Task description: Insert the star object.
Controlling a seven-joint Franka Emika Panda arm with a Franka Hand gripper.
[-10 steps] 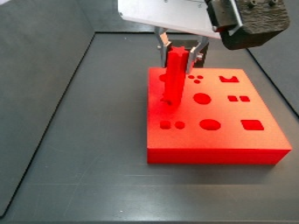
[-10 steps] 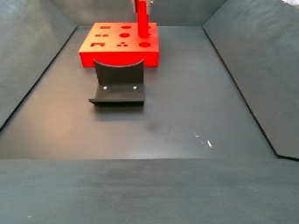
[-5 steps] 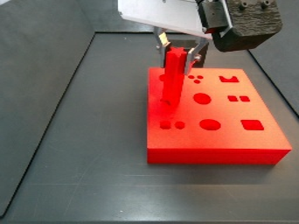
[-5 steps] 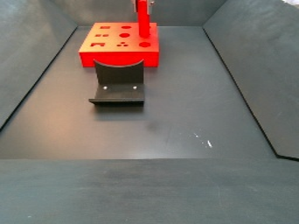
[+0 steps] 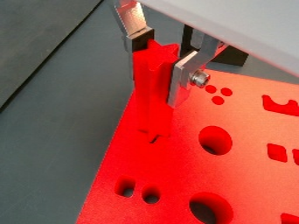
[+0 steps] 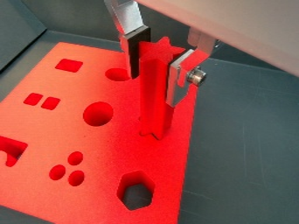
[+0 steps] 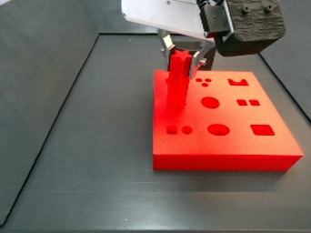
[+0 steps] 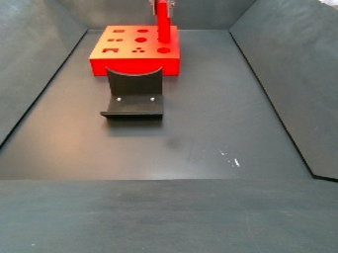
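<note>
The star object [image 7: 180,82] is a slim red peg with a star-shaped top. It stands upright with its lower end in a hole near the edge of the wide red block [image 7: 243,150]. My gripper [image 7: 185,55] is above the block, its two silver fingers shut on the peg's upper end. Both wrist views show the peg [image 5: 149,96] [image 6: 156,96] between the dark pads, with my gripper [image 5: 160,63] [image 6: 159,66] at its top, and the block [image 5: 176,166] [image 6: 117,149] below. A side view shows the peg [image 8: 162,25] at the far end; the fingers are cut off there.
The block has several other shaped holes: round, square, hexagon and others. The dark fixture [image 8: 132,94] stands on the floor right in front of the block [image 8: 132,67]. Dark walls slope up on both sides of the grey floor [image 8: 199,148].
The wrist and its dark camera housing have shifted slightly down and left. The peg stays upright in the block with the fingers still on it.
</note>
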